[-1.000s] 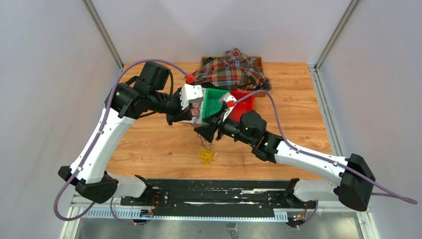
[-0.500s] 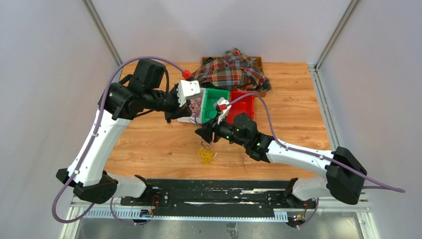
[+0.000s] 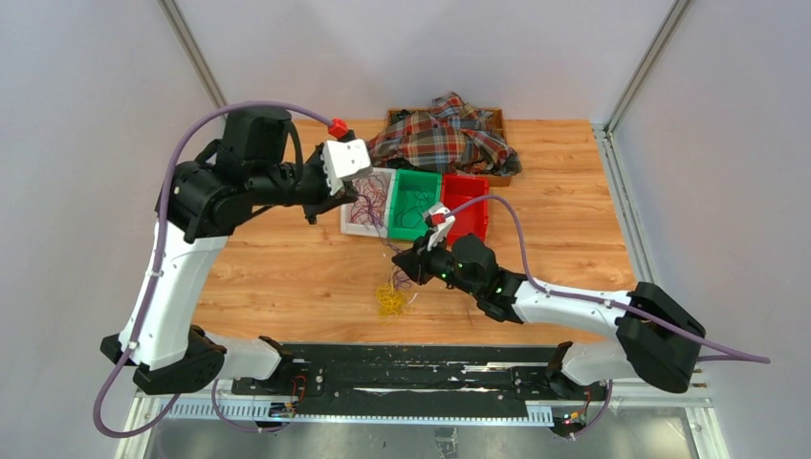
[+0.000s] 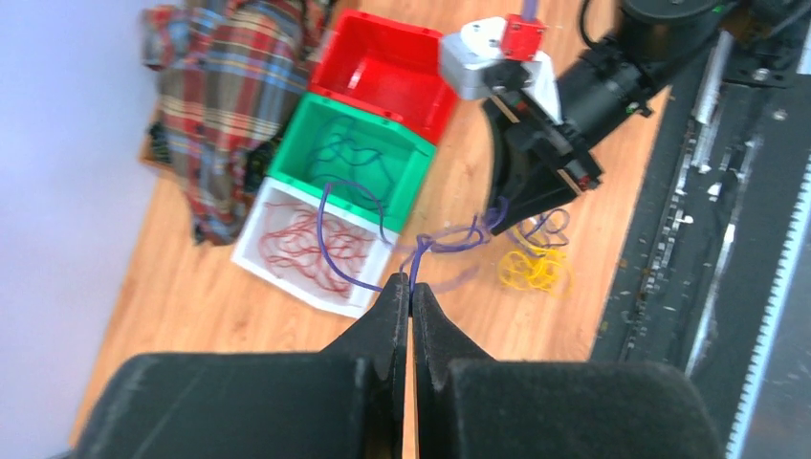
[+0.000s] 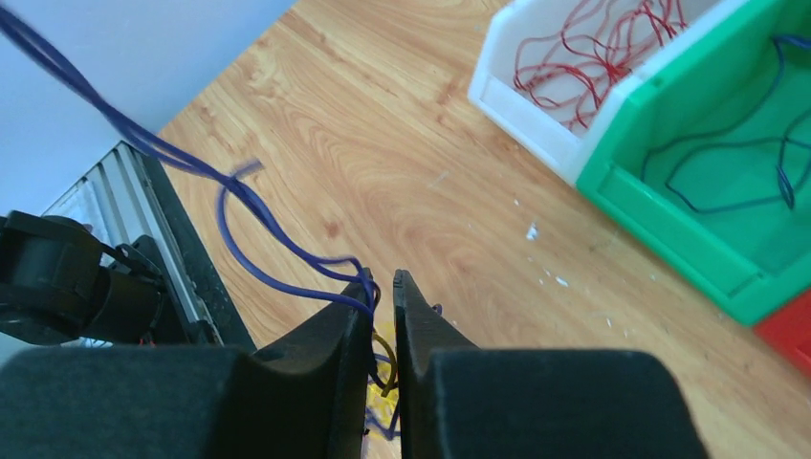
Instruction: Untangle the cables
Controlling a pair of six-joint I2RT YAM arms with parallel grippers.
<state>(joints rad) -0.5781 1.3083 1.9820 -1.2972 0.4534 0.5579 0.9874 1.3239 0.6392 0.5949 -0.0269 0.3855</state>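
The left gripper [image 4: 411, 292] is clamped on the blue cable [image 5: 143, 145]. It stretches to the right gripper [image 5: 383, 282], pinched there near the yellow bundle [image 4: 534, 271]

Your left gripper [image 4: 411, 290] pinches a purple wire [image 4: 449, 234] between closed fingers. The wire stretches to the right gripper [image 4: 507, 212], near a yellow bundle [image 4: 534, 271], and one loop arcs over the white bin [image 4: 296, 287].

Bins [image 3: 413, 232] side by side, cloth [image 3: 445, 134] behind them, cables [image 3: 392, 298] before them (toward the near edge).
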